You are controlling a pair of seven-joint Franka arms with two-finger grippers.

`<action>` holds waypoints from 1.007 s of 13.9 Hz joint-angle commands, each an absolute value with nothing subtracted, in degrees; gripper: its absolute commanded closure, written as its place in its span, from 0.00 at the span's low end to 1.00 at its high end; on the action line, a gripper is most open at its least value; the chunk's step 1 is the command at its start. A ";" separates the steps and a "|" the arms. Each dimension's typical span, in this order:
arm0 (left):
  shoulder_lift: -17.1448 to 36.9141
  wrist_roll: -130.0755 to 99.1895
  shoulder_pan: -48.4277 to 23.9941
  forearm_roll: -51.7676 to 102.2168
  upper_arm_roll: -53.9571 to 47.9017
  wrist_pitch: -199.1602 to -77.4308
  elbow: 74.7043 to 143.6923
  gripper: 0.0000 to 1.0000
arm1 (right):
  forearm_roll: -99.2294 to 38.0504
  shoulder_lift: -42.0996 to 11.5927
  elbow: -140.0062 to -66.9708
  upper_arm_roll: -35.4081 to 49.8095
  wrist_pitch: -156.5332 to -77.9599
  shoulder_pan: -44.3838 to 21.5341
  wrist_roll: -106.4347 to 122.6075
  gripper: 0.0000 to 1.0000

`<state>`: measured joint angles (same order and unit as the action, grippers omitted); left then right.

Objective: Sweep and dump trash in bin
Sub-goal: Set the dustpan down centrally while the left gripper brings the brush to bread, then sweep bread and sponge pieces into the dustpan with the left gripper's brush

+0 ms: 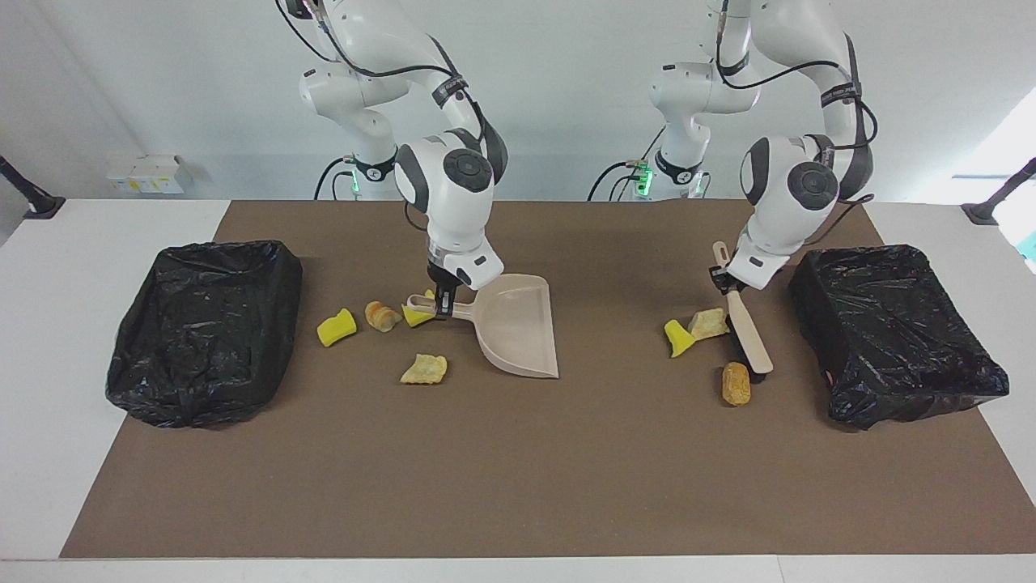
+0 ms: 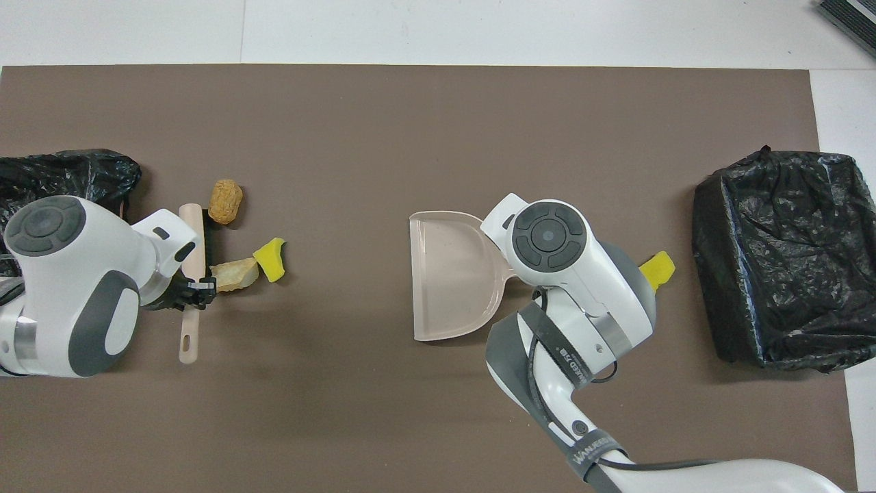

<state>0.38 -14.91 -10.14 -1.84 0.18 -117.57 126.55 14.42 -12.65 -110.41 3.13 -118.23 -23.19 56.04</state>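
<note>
Left gripper [image 1: 723, 278] jaws clamped on brush [image 1: 746, 332], bristles against bread chunk [image 1: 707, 322]. Right gripper [image 1: 441, 308] jaws clamped on dustpan [image 1: 518, 328] handle. Best swept low and steadily toward pan, gathering stray crust [image 1: 735, 383].

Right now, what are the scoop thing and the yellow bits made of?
The dustpan looks like smooth beige plastic: thin, evenly coloured, slightly shiny. The yellow bits seem to be sponge foam: bright, matte, with rough cut edges.
</note>
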 commanded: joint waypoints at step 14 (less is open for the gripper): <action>0.35 -29.26 -35.85 16.78 0.62 -130.15 127.62 1.00 | 15.21 -13.97 -110.83 3.16 -120.41 -25.31 50.98 1.00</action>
<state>0.88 -28.49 -33.20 14.75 -0.27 -127.84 127.47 14.42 -13.60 -110.41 3.11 -118.75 -25.12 52.61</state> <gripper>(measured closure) 0.744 0.678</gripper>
